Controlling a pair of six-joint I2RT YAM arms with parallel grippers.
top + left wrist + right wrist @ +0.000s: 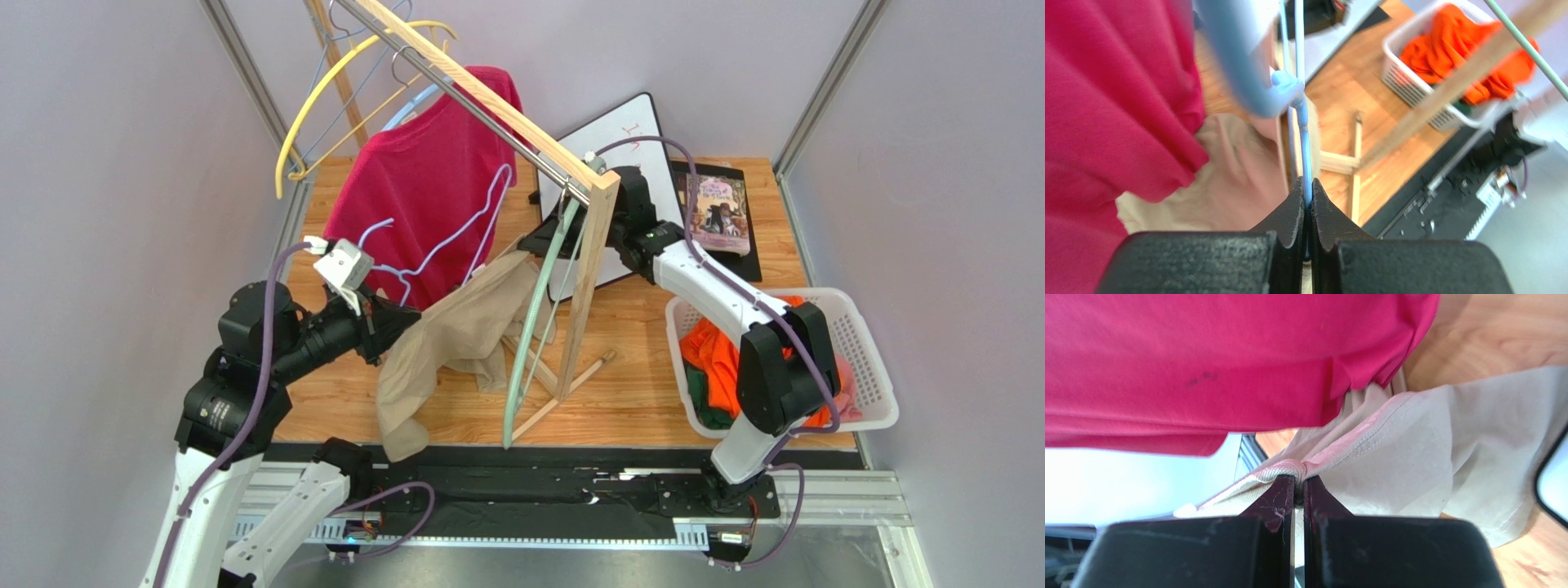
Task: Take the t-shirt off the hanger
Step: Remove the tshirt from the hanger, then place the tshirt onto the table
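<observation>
A beige t-shirt (454, 337) hangs slack between my two grippers, below the wooden rack. My left gripper (399, 321) is shut on the thin light-blue wire hanger (429, 251); in the left wrist view the hanger (1303, 122) runs up out of the closed gripper (1308, 187), with the beige shirt (1229, 184) behind it. My right gripper (536, 239) is shut on the shirt's ribbed collar; in the right wrist view the gripper (1298, 479) pinches the collar of the beige shirt (1413, 453). How much of the shirt is still on the hanger is hidden.
A red t-shirt (423, 172) hangs on the rack rail (491, 104), close behind both grippers. A yellow hanger and a green hanger (528, 343) also hang there. A white basket (859, 355) of orange clothes stands at the right. A book (718, 211) and a whiteboard (626, 135) lie at the back.
</observation>
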